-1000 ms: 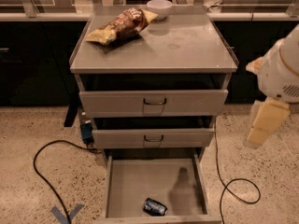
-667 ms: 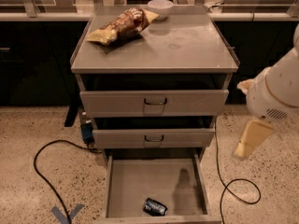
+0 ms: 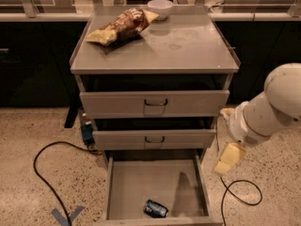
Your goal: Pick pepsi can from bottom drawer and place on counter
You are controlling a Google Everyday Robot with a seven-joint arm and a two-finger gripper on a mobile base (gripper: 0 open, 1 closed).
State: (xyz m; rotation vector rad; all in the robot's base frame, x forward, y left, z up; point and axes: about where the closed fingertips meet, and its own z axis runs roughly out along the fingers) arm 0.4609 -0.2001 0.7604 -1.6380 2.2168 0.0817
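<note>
The pepsi can [image 3: 155, 208] lies on its side on the floor of the open bottom drawer [image 3: 136, 185], near the drawer's front edge and a little right of centre. The counter [image 3: 188, 51] is the flat grey cabinet top above the drawers. My arm comes in from the right, white and bulky. Its pale gripper [image 3: 227, 159] hangs beside the cabinet's right side, above and to the right of the drawer's right wall, apart from the can.
A chip bag [image 3: 120, 26] and a white bowl [image 3: 160, 7] sit at the back of the counter. Two closed drawer fronts with dark handles [image 3: 155, 102] are above the open drawer. Black cables [image 3: 44, 166] run on the floor at left and right. A blue tape mark [image 3: 66, 215] is on the floor.
My arm has moved left and down, from the right edge of the view toward the drawer's right side. The can and the drawer have not moved.
</note>
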